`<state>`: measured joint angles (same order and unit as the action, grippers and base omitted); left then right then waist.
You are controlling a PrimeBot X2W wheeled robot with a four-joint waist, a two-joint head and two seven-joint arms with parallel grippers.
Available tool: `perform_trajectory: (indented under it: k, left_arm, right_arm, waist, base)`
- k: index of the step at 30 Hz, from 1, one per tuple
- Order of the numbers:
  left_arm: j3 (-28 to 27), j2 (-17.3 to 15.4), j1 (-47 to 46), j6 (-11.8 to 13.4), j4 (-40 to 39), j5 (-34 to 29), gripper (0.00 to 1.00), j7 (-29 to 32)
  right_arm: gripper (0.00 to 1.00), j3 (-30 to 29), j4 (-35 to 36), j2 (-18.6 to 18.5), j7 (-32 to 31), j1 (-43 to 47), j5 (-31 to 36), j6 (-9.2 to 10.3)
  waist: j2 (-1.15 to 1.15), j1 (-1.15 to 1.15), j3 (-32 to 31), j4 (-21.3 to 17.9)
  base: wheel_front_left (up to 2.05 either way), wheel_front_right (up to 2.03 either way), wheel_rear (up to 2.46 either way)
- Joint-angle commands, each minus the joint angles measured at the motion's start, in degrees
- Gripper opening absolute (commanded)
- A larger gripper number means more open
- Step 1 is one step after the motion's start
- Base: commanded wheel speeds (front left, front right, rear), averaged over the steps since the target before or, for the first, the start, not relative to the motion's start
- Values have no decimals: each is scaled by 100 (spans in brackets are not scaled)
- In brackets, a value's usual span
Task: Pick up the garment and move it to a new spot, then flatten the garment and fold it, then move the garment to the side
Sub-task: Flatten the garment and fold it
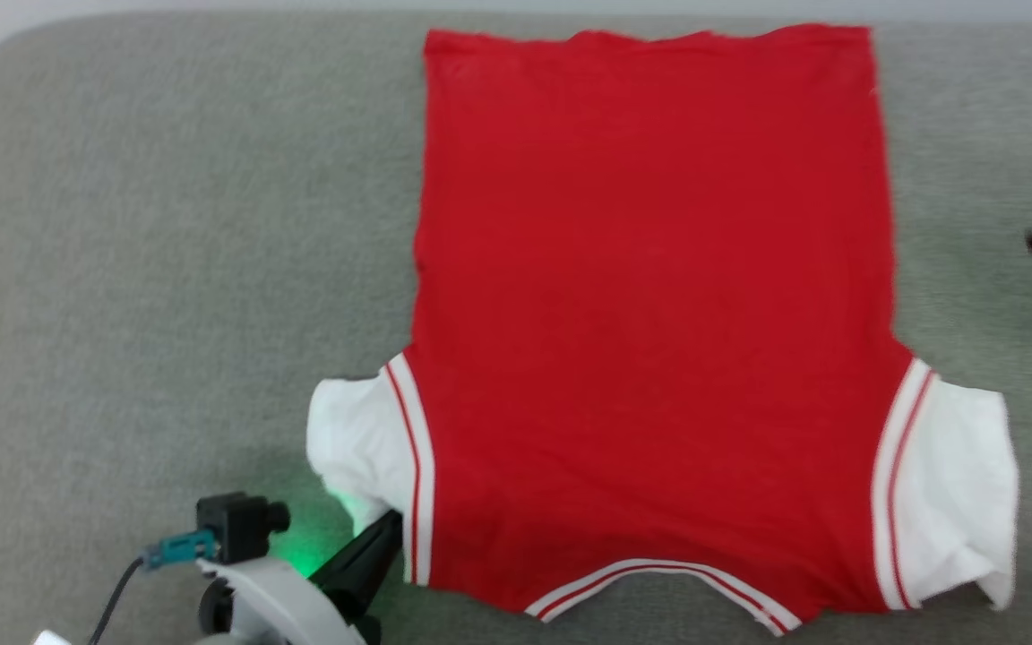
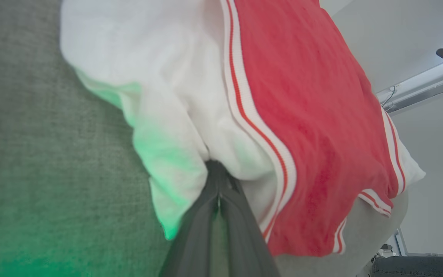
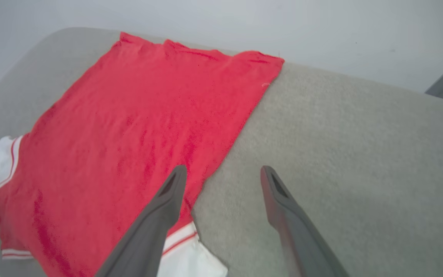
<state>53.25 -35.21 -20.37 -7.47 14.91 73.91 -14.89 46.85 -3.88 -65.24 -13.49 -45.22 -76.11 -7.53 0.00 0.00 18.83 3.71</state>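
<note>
Left gripper [image 2: 217,171] tight on garment [image 1: 650,296] sleeve

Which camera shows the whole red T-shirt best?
The head view: the red T-shirt lies spread flat, both white sleeves visible. The left wrist view sees one sleeve up close, pinched in the left claw. The right wrist view shows it slanted, partly behind the right claw.
</note>
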Motion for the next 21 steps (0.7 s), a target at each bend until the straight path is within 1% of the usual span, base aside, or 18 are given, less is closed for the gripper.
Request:
perform_trajectory:
  k: [1, 3, 5, 8, 9, 12, 14, 18, 21]
  left_arm:
    - [58, 188, -117, 6, 5, -56, 0, 54]
    - [80, 238, -232, 5, 17, -111, 0, 62]
    - [144, 285, -351, 5, 45, -199, 0, 97]
    - [193, 394, -571, 10, 36, -267, 0, 140]
    - [212, 420, -634, 11, 22, -278, 0, 142]
    - [288, 528, -815, 17, 4, -271, 0, 141]
    - [338, 586, -913, 27, 9, -248, 0, 133]
    - [422, 635, -1002, 52, 27, -107, 0, 118]
    - [497, 666, -1066, 71, 93, -56, 0, 112]
  right_arm:
    - [100, -87, -247, 306, -181, -260, 111, 8]
    - [100, -192, -812, 774, -510, -751, 359, 8]
    - [100, -327, -1455, 1338, -831, -1265, 497, 8]
    - [100, -425, -2385, 1919, -1235, -1996, 856, 8]
    - [100, -446, -2707, 2055, -1357, -2243, 1012, 8]
    - [100, -401, -3537, 2309, -1748, -2816, 1516, 8]
    - [100, -332, -3947, 2389, -1972, -3139, 1817, 8]
    - [100, -455, -4832, 2634, -2444, -3572, 2094, 9]
    - [100, -468, -5358, 2813, -2802, -3864, 2284, 8]
  waist:
    - [0, 0, 346, 334]
    - [0, 0, 512, 462]
    - [0, 0, 701, 594]
    - [0, 0, 1011, 806]
    - [0, 0, 1113, 863]
    - [0, 0, 1346, 1047]
    - [0, 0, 1477, 1152]
    - [0, 0, 1700, 1249]
    - [0, 0, 1828, 1273]
  base:
    - [0, 0, 0]
    - [0, 0, 0]
    - [0, 0, 0]
    - [0, 0, 0]
    - [0, 0, 0]
    - [0, 0, 0]
    - [0, 0, 0]
    - [0, 0, 0]
    - [0, 0, 0]
